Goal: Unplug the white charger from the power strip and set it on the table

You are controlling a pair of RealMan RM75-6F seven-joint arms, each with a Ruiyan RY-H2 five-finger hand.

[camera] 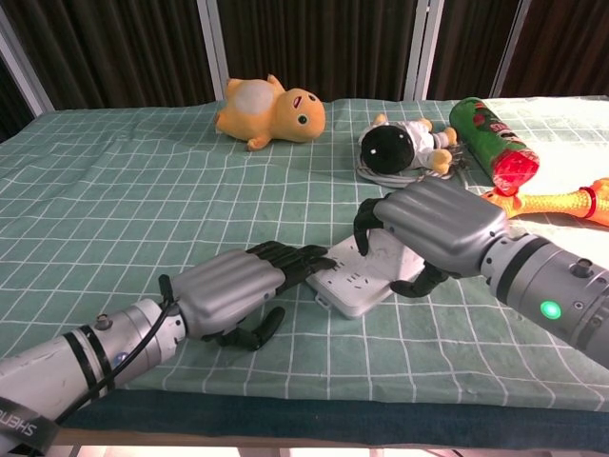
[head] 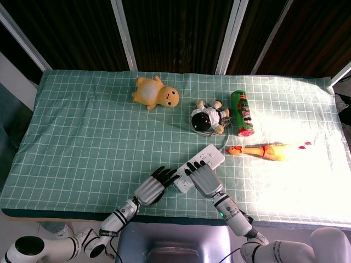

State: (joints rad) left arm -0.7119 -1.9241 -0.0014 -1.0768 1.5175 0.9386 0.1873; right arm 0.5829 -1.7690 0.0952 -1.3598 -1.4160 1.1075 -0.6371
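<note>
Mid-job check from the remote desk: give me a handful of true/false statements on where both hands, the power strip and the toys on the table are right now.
1. The left hand rests its fingers on the near end of the power strip. True.
2. The right hand is lifted high above the table, far from the strip. False: it is arched over the strip, fingers down on it.
3. The green can stands upright. False: it lies on its side.
4. The rubber chicken lies to the right of the strip in the head view. True.
5. The yellow plush toy sits on the strip. False: it lies apart, further back on the green checked cloth.
</note>
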